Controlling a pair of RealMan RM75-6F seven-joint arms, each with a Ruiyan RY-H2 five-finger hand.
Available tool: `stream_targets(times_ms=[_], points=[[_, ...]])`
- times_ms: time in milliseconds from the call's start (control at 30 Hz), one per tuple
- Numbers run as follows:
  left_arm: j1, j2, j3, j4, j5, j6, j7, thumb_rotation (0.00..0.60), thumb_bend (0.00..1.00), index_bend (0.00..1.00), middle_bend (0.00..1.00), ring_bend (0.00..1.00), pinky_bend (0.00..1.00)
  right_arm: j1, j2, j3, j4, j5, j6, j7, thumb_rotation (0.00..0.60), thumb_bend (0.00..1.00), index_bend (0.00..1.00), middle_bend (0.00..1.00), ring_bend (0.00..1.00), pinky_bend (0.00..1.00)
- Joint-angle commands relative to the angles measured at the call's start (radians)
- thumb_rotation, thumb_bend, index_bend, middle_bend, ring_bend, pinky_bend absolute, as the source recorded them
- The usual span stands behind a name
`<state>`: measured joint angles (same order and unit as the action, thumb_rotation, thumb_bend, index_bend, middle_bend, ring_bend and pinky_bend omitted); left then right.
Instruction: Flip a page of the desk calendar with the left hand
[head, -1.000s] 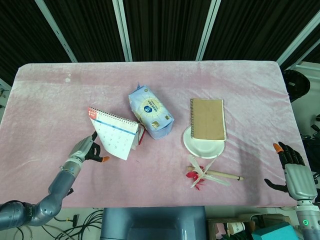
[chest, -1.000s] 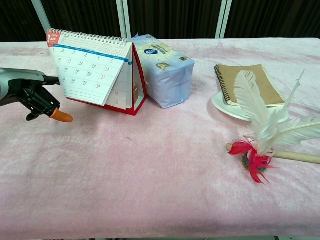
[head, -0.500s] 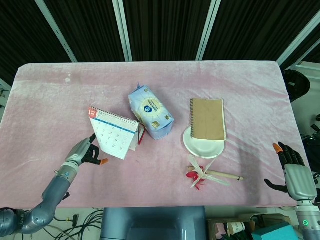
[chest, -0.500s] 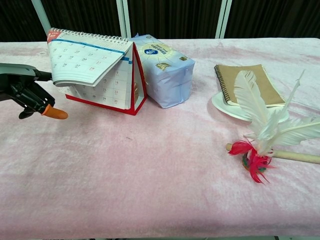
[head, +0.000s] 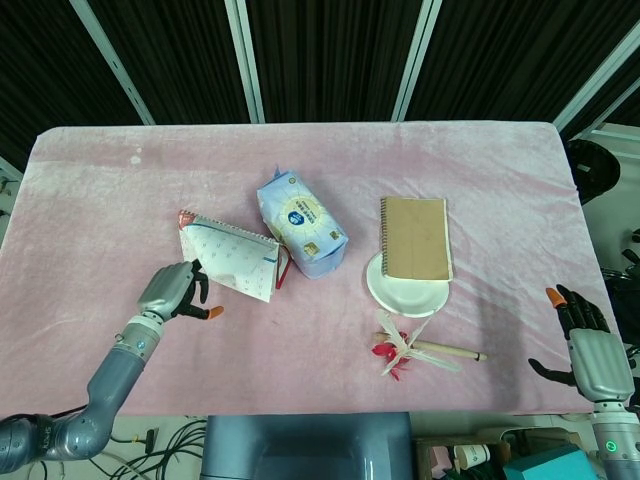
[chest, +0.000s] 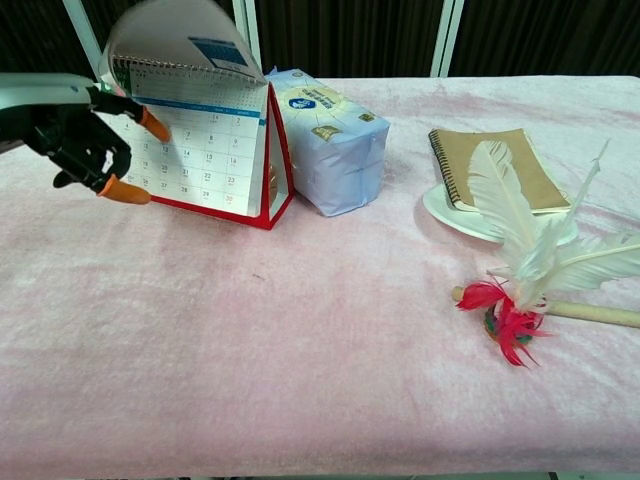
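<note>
Fingers (chest: 150, 122) have raised calendar page (chest: 175, 40) overhead.

Your left hand (chest: 75, 130) sits at the desk calendar's (chest: 215, 150) front face, its fingers (chest: 152, 123) below the lifted page (chest: 170, 45), with open pink worktop (chest: 300, 330) below and to its left. Just beside the calendar's right side stands a blue tissue pack (chest: 330, 150), closing off that flank. Between the pack and the plate (head: 405, 290) carrying a brown notebook (head: 415, 237) runs a bare lane. A feather pen (chest: 530, 270) lies near the plate, toward the front edge. Your right hand (head: 590, 345) hangs off the worktop's right front corner, well apart from everything.
</note>
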<state>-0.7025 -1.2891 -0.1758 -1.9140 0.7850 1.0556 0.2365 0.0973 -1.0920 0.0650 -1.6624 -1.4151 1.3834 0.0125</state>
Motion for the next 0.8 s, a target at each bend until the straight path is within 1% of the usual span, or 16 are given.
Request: stream_targets(times_ms=[33, 167, 267, 367, 400, 500, 567, 600, 633, 667, 700, 800], points=[[0.009, -0.029, 0.011, -0.003, 0.214, 0.105, 0.041, 0.600, 0.19, 0.23, 0.67, 0.71, 0.75, 0.000, 0.000, 0.000, 0.000, 0.000, 0.000, 0.001, 0.600, 0.09, 0.00, 0.00, 0.00, 0.07], [0.018, -0.041, 0.011, 0.006, 0.322, 0.154, 0.044, 0.600, 0.19, 0.24, 0.64, 0.66, 0.71, 0.000, 0.000, -0.001, 0.001, -0.002, 0.001, 0.001, 0.600, 0.09, 0.00, 0.00, 0.00, 0.07], [0.018, -0.053, 0.004, 0.032, 0.411, 0.202, 0.069, 0.600, 0.19, 0.23, 0.59, 0.60, 0.65, -0.001, 0.001, -0.001, 0.000, -0.002, 0.001, 0.002, 0.600, 0.09, 0.00, 0.00, 0.00, 0.07], [0.007, -0.066, -0.011, 0.076, 0.444, 0.219, 0.109, 0.600, 0.19, 0.21, 0.53, 0.53, 0.58, -0.001, 0.001, -0.001, 0.000, -0.003, 0.002, 0.002, 0.600, 0.09, 0.00, 0.00, 0.00, 0.07], [0.001, -0.068, -0.019, 0.087, 0.441, 0.215, 0.117, 0.600, 0.19, 0.20, 0.52, 0.52, 0.56, -0.001, 0.000, -0.001, 0.000, -0.003, 0.001, 0.002, 0.600, 0.09, 0.00, 0.00, 0.00, 0.07], [-0.030, -0.066, -0.049, 0.127, 0.393, 0.171, 0.164, 0.600, 0.17, 0.14, 0.44, 0.43, 0.47, -0.001, 0.001, 0.000, -0.001, -0.002, 0.002, 0.001, 0.600, 0.09, 0.00, 0.00, 0.00, 0.07], [-0.048, -0.059, -0.060, 0.143, 0.351, 0.138, 0.201, 0.600, 0.12, 0.11, 0.37, 0.35, 0.39, -0.001, 0.001, 0.000, -0.001, 0.000, 0.001, 0.002, 0.600, 0.09, 0.00, 0.00, 0.00, 0.07], [-0.055, -0.056, -0.063, 0.147, 0.334, 0.126, 0.215, 0.600, 0.07, 0.07, 0.31, 0.29, 0.33, -0.001, 0.001, 0.000, -0.002, 0.001, 0.001, 0.002, 0.600, 0.09, 0.00, 0.00, 0.00, 0.07], [-0.059, -0.053, -0.063, 0.151, 0.322, 0.117, 0.227, 0.600, 0.05, 0.05, 0.28, 0.25, 0.29, -0.001, 0.001, 0.000, -0.002, 0.001, 0.001, 0.002, 0.600, 0.09, 0.00, 0.00, 0.00, 0.07], [-0.068, -0.047, -0.066, 0.158, 0.294, 0.097, 0.249, 0.600, 0.02, 0.03, 0.25, 0.21, 0.24, -0.001, 0.001, 0.001, -0.002, 0.002, 0.001, 0.002, 0.600, 0.09, 0.00, 0.00, 0.00, 0.07], [-0.082, -0.037, -0.071, 0.160, 0.255, 0.073, 0.280, 0.600, 0.01, 0.02, 0.22, 0.18, 0.21, -0.001, 0.001, 0.001, -0.001, 0.003, 0.000, 0.002, 0.600, 0.09, 0.00, 0.00, 0.00, 0.07], [-0.115, -0.013, -0.080, 0.159, 0.154, 0.025, 0.358, 0.600, 0.00, 0.00, 0.15, 0.10, 0.13, -0.001, 0.002, 0.001, -0.002, 0.006, -0.002, 0.004, 0.600, 0.10, 0.00, 0.00, 0.00, 0.07]])
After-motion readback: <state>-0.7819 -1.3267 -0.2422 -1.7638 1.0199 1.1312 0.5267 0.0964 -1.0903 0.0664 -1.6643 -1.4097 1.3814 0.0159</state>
